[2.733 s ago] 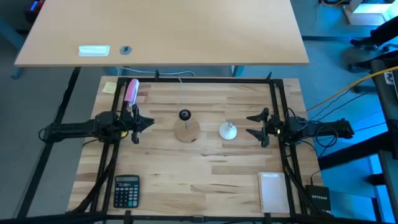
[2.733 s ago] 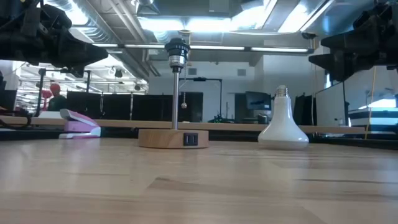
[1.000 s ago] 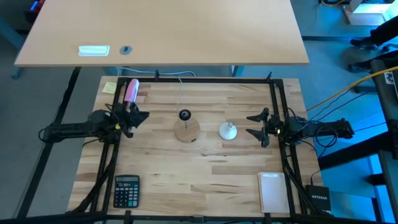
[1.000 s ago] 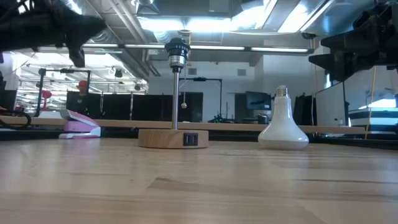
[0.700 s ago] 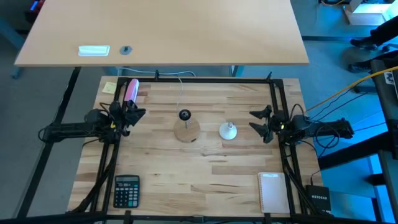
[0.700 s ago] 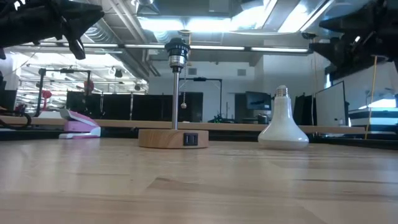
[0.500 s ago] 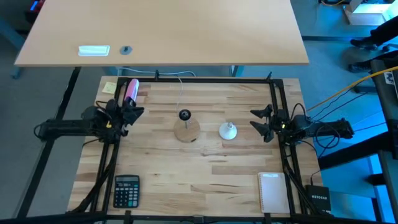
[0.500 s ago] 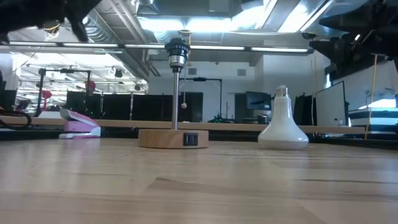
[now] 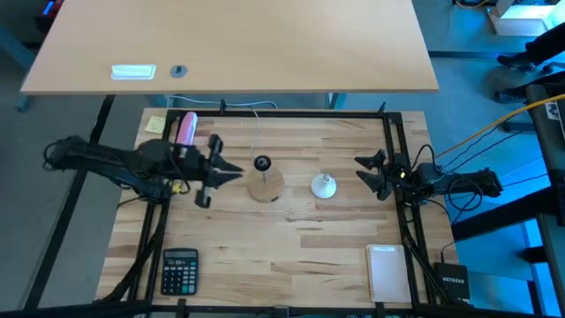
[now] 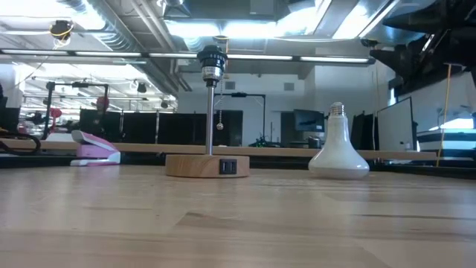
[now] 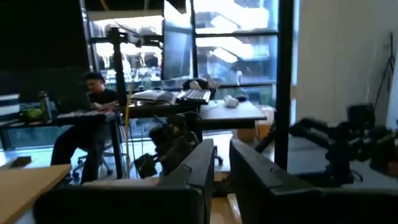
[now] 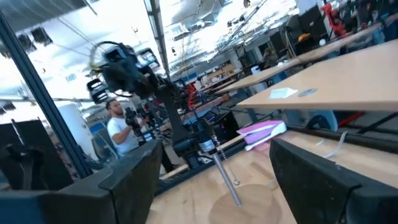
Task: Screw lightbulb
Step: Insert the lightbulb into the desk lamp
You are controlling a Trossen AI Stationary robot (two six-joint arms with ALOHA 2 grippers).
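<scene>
The white lightbulb (image 9: pixel 324 185) stands on its globe right of the table's middle, with the screw base (image 10: pixel 338 109) pointing up. To its left is a round wooden disc (image 9: pixel 264 185) carrying a black socket (image 10: pixel 211 62) on a thin post. My left gripper (image 9: pixel 237 170) hovers shut and empty just left of that socket, above the low view's frame. My right gripper (image 9: pixel 364 175) waits open to the right of the bulb. The right wrist view shows its fingers (image 12: pixel 130 171) wide apart.
A pink stapler (image 9: pixel 186 129) and a yellow note (image 9: pixel 156 124) lie at the far left. A calculator (image 9: pixel 180 269) sits near left and a notepad (image 9: pixel 386 272) near right. A thin cord (image 9: pixel 258 124) runs from the disc toward the far edge. Black frame rails (image 9: pixel 393 132) border the table.
My left gripper has risen out of the low view and swung from the table's left edge toward the socket, rolling about its own line as it went and staying shut. My right gripper has tilted upward a little. Bulb and disc have stayed put.
</scene>
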